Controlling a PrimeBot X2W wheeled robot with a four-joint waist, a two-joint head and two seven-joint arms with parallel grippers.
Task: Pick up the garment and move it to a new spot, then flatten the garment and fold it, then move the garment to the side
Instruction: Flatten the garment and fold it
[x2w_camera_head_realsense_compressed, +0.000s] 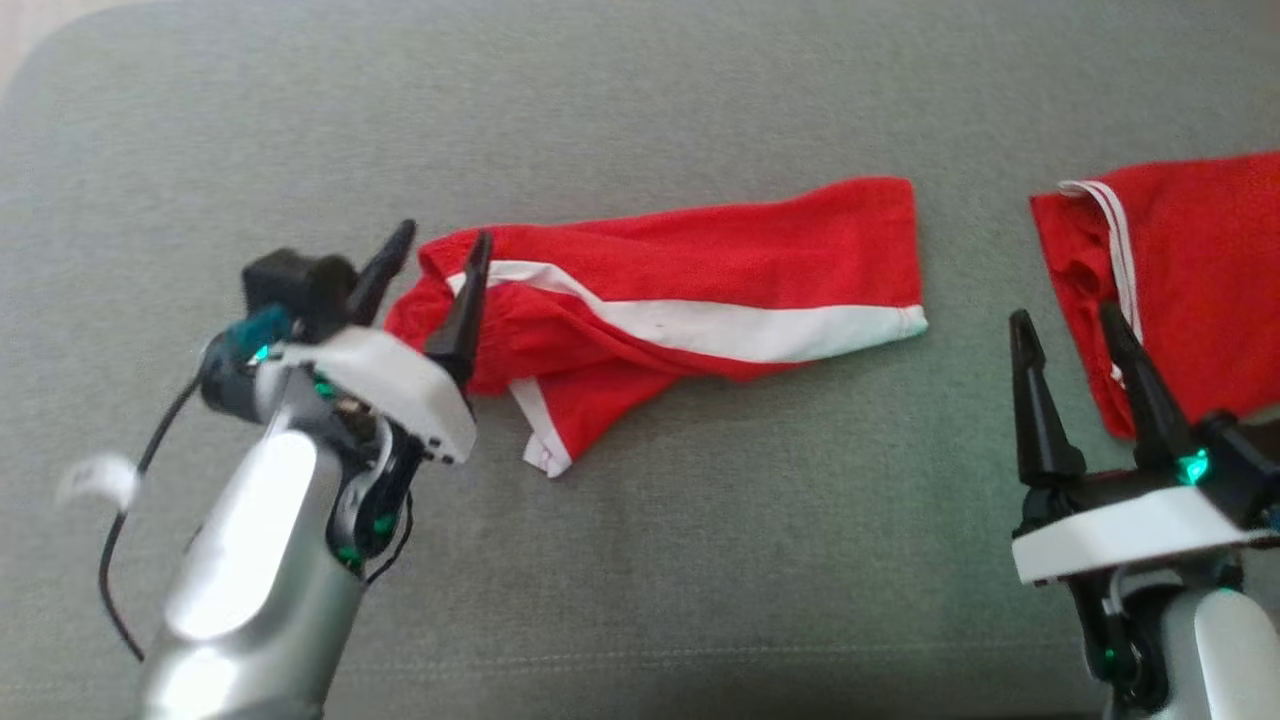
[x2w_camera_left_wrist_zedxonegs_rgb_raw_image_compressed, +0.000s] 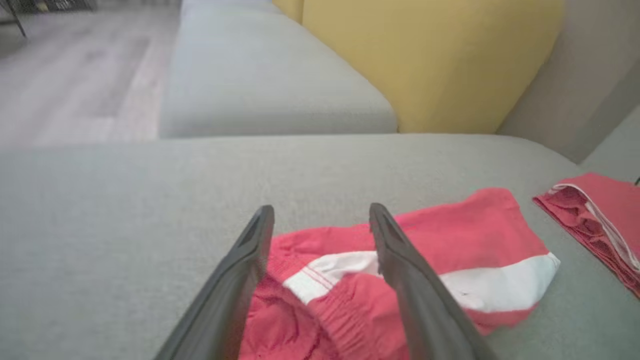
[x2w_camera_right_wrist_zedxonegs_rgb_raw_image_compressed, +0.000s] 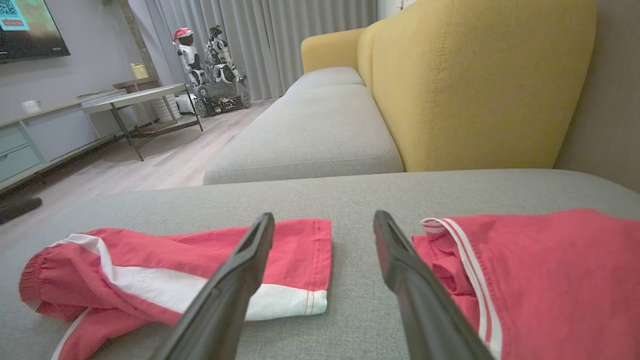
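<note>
Garment (x2w_camera_head_realsense_compressed: 700, 270), red with a white stripe, lies loosely folded and rumpled across the middle of the grey sofa (x2w_camera_head_realsense_compressed: 700, 90) seat. Its gathered waistband end points toward the robot's left and its hemmed end toward the right. Left fingers (x2w_camera_head_realsense_compressed: 462, 315) are spread wide and hold nothing. They hang at the waistband end, one finger crossing in front of the cloth; whether they touch it cannot be told. Right fingers (x2w_camera_head_realsense_compressed: 1035, 410) are likewise spread wide and empty, near the edge of a second red piece (x2w_camera_head_realsense_compressed: 1190, 270) lying apart to the right. A yellow backrest (x2w_camera_right_wrist_zedxonegs_rgb_raw_image_compressed: 475, 85) rises behind the seat.
</note>
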